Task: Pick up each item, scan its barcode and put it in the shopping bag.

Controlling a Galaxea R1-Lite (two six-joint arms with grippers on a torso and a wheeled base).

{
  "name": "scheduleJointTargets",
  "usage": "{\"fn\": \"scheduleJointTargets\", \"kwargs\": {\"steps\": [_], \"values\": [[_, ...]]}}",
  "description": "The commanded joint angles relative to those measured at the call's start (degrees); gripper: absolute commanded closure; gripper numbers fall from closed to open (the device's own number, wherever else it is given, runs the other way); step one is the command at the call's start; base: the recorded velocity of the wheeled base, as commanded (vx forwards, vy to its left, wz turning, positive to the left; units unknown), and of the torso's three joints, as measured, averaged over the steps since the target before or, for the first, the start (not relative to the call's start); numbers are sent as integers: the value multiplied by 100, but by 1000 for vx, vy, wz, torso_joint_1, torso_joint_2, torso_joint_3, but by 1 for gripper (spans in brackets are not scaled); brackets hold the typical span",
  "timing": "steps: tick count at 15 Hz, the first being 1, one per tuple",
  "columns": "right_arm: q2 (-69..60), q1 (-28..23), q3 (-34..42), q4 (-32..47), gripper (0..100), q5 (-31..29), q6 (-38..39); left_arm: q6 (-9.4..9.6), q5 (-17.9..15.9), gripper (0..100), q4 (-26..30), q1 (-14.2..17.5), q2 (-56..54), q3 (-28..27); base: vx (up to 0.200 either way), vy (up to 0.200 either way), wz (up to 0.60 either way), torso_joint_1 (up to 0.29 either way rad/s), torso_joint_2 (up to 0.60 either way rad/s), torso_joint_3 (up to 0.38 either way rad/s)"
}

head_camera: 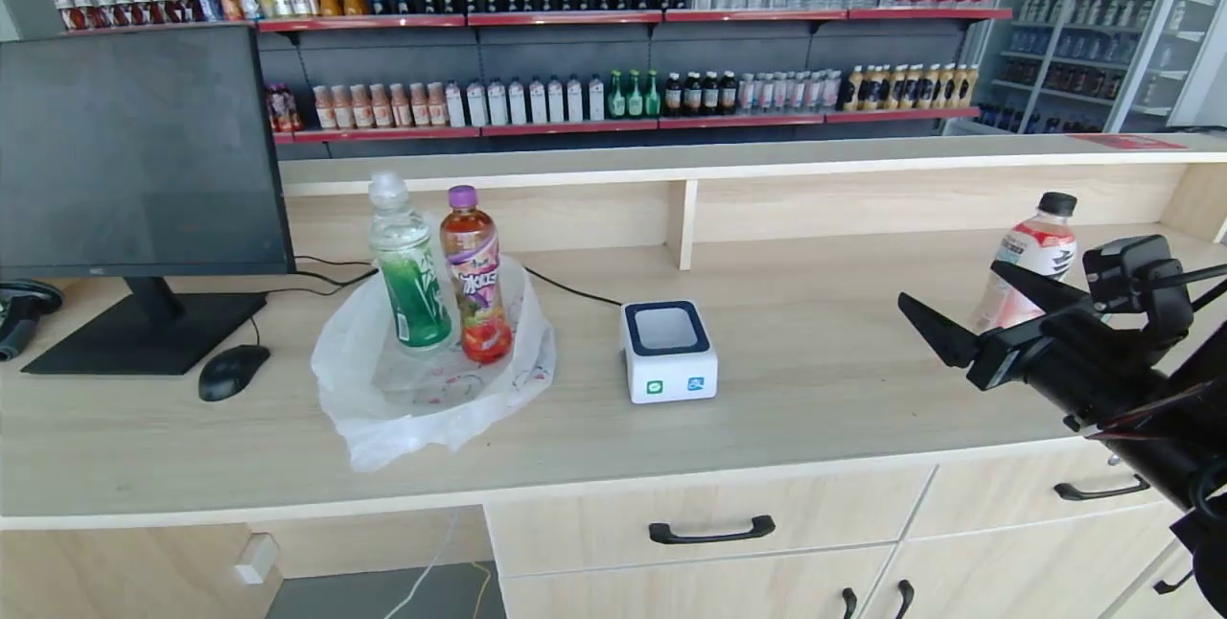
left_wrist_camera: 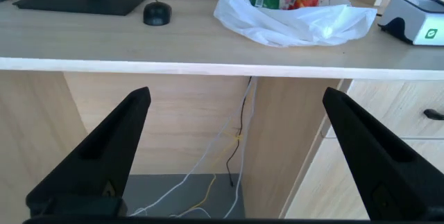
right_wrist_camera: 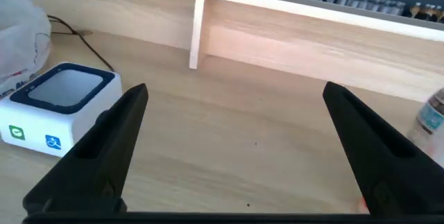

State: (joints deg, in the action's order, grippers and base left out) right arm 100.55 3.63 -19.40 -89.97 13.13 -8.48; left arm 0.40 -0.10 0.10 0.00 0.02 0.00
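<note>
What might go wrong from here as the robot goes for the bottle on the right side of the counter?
The black-capped bottle stands upright close beside the open right gripper; one of its fingers could clip and tip it. The shopping bag lies slumped low around the green-labelled bottle and the purple-capped bottle, both upright, so setting a third in could topple them.

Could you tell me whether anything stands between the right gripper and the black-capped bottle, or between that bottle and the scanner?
Nothing visible does. The open right gripper sits close beside the black-capped bottle with nothing between them, and the counter from the bottle to the scanner is bare wood.
</note>
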Motion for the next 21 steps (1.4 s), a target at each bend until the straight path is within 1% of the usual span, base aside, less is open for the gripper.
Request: {"fn": "scheduleJointTargets", "kwargs": {"steps": [1,4,7,10,11,13,14,15,16,18,20,21], "values": [[-132,6,41,-3,0,5,-4,-5,1,0,-1,0,-2,0,0,-200,0,7,2,2],[-132,-117,-38,-3,0,5,-39,-14,1,0,-1,0,-2,0,0,-200,0,-1,4,2],[-150,-170,50,-3,0,5,-48,-14,1,0,-1,0,-2,0,0,-200,0,1,2,2],[-193,-170,454,-3,0,5,-48,-14,1,0,-1,0,-2,0,0,-200,0,4,7,2],[-185,-179,419,-3,0,5,-48,-23,1,0,-1,0,-2,-9,0,-200,0,-2,-2,2],[-141,-398,182,-3,0,5,-57,-14,1,0,-1,0,-2,0,0,-200,0,2,2,2],[-132,-469,190,-3,0,5,-110,-14,1,0,-1,0,-2,0,0,-200,0,2,2,-7],[-150,-469,217,-3,0,5,-110,-14,1,0,-1,0,-2,0,200,-200,0,17,-2,7],[-167,-469,270,-3,0,5,-110,-14,1,0,-1,0,-2,0,200,0,0,2,2,2],[-176,-416,287,-3,0,5,-118,-14,1,0,-10,0,-2,0,200,0,600,-5,0,7],[-158,-425,243,-3,0,5,-118,-14,1,0,-10,0,-2,0,200,-200,600,2,5,2],[-158,-434,261,-3,0,5,-118,-14,1,0,-10,0,-2,0,0,0,600,17,2,2]]}}
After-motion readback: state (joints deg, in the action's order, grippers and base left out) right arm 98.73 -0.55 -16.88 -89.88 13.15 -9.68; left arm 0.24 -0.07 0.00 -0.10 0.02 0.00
